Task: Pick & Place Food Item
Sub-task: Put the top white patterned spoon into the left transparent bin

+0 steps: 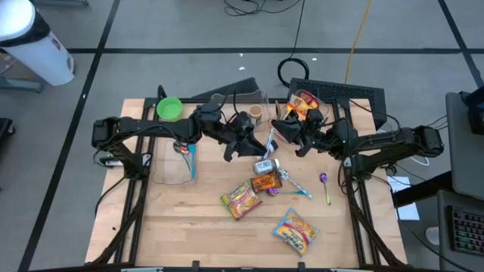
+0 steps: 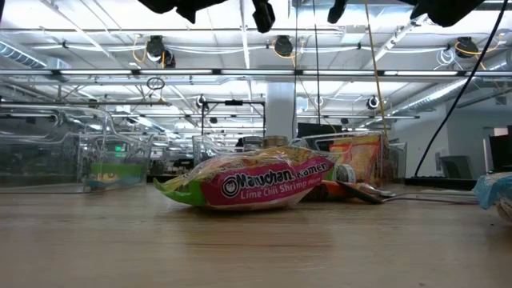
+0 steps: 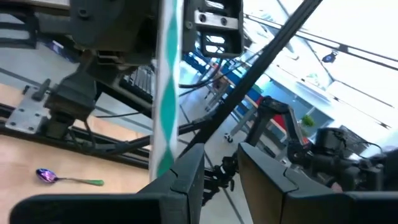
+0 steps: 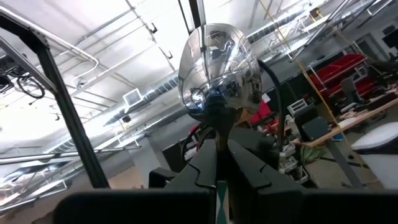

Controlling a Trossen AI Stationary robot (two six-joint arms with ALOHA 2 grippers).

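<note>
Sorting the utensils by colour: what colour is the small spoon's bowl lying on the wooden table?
Shiny purple bowl on the small green-handled spoon; the left wrist view shows it best.

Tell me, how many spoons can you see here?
3: a spoon held up by the left hand and right hand, a shiny spoon beside the orange packet, a purple spoon right of that. More may be hidden.

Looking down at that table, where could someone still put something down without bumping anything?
The near-left wood of the table, in front of the clear tub and left of the ramen packet, is bare. So is the near edge beside the blue snack bag. The middle and far side are crowded.
</note>
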